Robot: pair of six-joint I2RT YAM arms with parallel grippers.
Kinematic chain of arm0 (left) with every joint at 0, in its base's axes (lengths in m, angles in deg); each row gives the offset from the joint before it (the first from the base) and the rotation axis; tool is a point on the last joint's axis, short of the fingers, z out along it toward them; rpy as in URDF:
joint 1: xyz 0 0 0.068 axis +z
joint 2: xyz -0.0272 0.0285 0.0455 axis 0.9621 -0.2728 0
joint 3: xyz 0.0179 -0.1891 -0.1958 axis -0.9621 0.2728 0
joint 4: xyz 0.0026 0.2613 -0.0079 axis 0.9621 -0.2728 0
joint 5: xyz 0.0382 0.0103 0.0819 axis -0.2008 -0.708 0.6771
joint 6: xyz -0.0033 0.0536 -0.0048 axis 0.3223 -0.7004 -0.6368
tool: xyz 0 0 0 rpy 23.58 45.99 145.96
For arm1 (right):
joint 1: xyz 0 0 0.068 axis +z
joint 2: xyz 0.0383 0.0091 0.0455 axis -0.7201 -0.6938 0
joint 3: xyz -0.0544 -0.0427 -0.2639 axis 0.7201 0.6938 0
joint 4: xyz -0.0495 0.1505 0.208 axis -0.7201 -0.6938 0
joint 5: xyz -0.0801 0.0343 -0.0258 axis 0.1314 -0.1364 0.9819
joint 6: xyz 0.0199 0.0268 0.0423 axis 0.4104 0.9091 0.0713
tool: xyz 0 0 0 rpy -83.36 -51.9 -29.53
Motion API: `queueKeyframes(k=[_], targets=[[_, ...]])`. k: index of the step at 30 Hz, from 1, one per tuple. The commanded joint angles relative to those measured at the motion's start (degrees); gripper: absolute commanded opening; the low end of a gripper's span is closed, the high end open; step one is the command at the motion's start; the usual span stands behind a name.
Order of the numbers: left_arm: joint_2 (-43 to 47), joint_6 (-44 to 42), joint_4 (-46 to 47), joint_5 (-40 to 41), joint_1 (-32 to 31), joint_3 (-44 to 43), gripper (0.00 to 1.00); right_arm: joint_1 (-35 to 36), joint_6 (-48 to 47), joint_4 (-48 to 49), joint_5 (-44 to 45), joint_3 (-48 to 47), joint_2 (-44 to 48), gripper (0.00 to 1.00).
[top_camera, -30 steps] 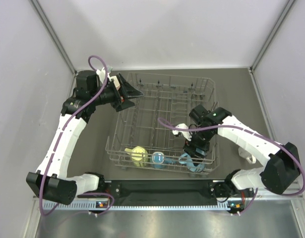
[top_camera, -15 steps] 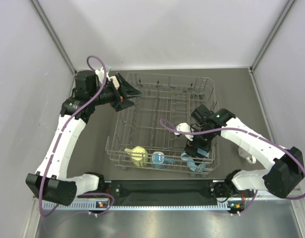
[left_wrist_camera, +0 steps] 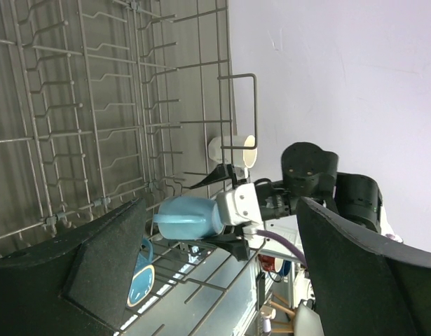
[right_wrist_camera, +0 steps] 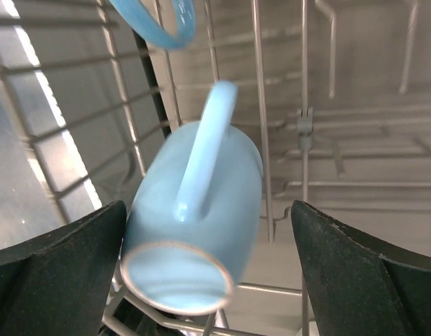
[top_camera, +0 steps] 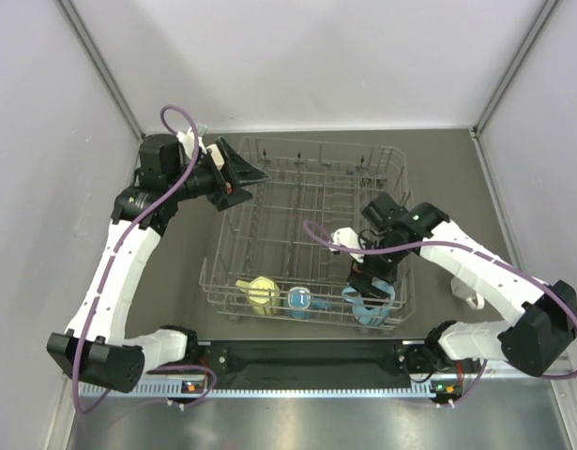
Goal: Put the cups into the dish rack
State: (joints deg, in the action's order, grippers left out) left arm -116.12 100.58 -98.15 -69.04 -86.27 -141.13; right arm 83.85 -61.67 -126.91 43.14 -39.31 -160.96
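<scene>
The light blue mug (right_wrist_camera: pixel 194 231) lies on its side in the dish rack (top_camera: pixel 307 202), at the rack's near right corner, its handle up and its mouth tipped toward the rack's near rail. The right claw (top_camera: pixel 371 283) hangs directly over it with its jaws spread wide; in the right wrist view the mug sits between the two pads, clear of one and close to the other, so I judge it let go rather than gripped, though it looks blurred and may not have settled.

Along the same near row of the rack stand the blue mug (top_camera: pixel 299 300), about the middle, and the yellow mug (top_camera: pixel 263 293), toward the rack's near left corner; that makes three of the five mugs inside.

The white mug (left_wrist_camera: pixel 229 150) is outside the rack, on the table (top_camera: pixel 438 169) just off the rack's right side; the pink mug I cannot find in any view. So two mugs are left to load, by my reading.

The left claw (top_camera: pixel 241 180) hovers at the rack's far left corner, jaws wide and empty.
</scene>
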Motion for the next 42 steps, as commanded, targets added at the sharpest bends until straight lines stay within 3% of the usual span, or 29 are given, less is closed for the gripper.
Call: queueKeyframes(k=[1,12,19,24,30,35,39,42], targets=[[1.54,-0.33,-0.04,0.46,0.32,-2.11,0.92,0.80,-1.01,0.06,-4.10,-4.75,1.63,1.00],[1.63,-0.86,-0.66,0.03,0.32,-2.29,0.92,0.81,-0.83,-0.55,-3.30,-1.32,4.61,1.00],[1.54,-0.95,-0.66,-0.15,0.32,-2.20,0.92,0.80,0.49,-0.73,-9.98,-8.17,5.06,0.99],[1.45,-1.21,-0.92,0.29,0.32,-2.29,0.92,0.80,2.77,0.59,-9.37,-12.92,4.18,1.00],[0.40,-1.21,-2.94,3.36,0.41,-4.13,0.90,-2.09,11.54,7.69,-3.49,-16.79,3.56,1.00],[-2.67,-3.67,-9.96,8.10,0.85,-7.73,0.86,-5.08,19.63,11.49,3.27,-19.60,2.77,1.00],[-6.01,-7.01,-15.15,17.13,1.11,-12.82,0.83,-5.17,24.82,14.82,11.27,-20.83,3.82,1.00],[-8.47,-10.17,-15.78,23.98,1.37,-14.94,0.82,-5.26,32.11,16.24,22.49,-22.06,5.14,1.00]])
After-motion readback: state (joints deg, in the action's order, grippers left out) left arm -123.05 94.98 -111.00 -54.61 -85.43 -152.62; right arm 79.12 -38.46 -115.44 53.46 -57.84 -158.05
